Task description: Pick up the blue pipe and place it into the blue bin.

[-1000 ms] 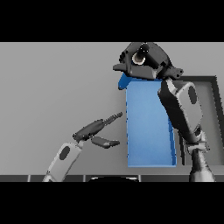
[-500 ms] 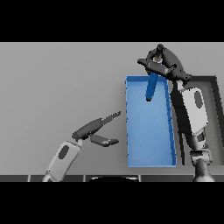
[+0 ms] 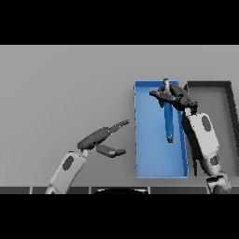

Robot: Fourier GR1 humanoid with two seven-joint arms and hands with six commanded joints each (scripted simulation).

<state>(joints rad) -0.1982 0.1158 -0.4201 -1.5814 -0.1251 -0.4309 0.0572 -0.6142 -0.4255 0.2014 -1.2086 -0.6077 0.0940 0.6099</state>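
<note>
The blue pipe (image 3: pixel 168 122) with grey ends lies lengthwise inside the blue bin (image 3: pixel 156 168), in its upper right part, low over or on the floor; I cannot tell which. My right hand (image 3: pixel 171 96) sits over the pipe's far end, fingers curled round it. The right arm runs down along the bin's right wall. My left hand (image 3: pixel 100 137) hovers over the table to the left of the bin, fingers straight and thumb apart, holding nothing.
A dark grey bin (image 3: pixel 210 84) stands right beside the blue bin, partly covered by my right forearm. Grey table surface (image 3: pixel 65 84) stretches to the left and behind.
My right hand has come down from above the bin's far edge, bringing the pipe low into the blue bin and laying it lengthwise. The left hand has barely moved.
</note>
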